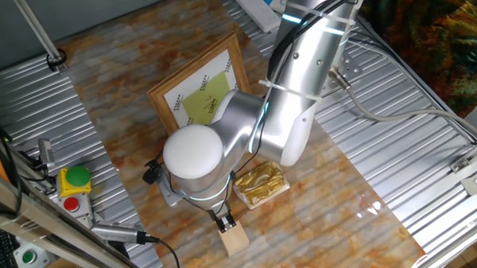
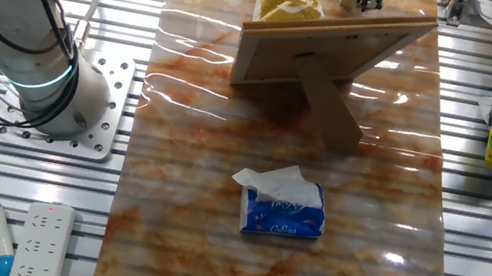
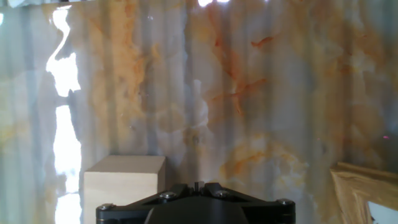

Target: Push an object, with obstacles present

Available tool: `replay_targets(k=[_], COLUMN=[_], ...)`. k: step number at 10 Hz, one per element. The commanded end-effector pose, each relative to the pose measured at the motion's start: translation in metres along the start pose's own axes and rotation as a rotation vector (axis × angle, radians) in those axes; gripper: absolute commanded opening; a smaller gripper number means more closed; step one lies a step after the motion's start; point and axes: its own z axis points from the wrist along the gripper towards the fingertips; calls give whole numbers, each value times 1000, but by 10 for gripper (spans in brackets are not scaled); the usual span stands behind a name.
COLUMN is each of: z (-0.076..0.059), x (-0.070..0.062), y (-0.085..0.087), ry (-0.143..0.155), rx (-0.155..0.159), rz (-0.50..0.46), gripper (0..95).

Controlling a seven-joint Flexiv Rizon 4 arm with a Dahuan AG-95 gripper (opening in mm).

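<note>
The arm's silver body hides part of the picture frame [image 1: 197, 92] on the marbled tabletop [image 1: 328, 202], the gold foil packet [image 1: 261, 183] lies just beside it, the wooden block [image 1: 234, 239] sits beyond the packet touching the gripper [image 1: 225, 223], whose jaws' spread I cannot tell.

Bright, sharp views; white glare streaks the glossy table [image 3: 62, 81].

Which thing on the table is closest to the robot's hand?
The small wooden block. The hand is right against it, while the gold packet lies a bit away and the picture frame stands farther back.
</note>
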Motion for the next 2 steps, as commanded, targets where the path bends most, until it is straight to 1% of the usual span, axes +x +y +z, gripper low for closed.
replay_targets(k=[1,2], z=[-1,-1], x=[1,2], y=[-1,-1], ry=[15,24], rx=[9,13], rz=[-9,-10], gripper=[0,0])
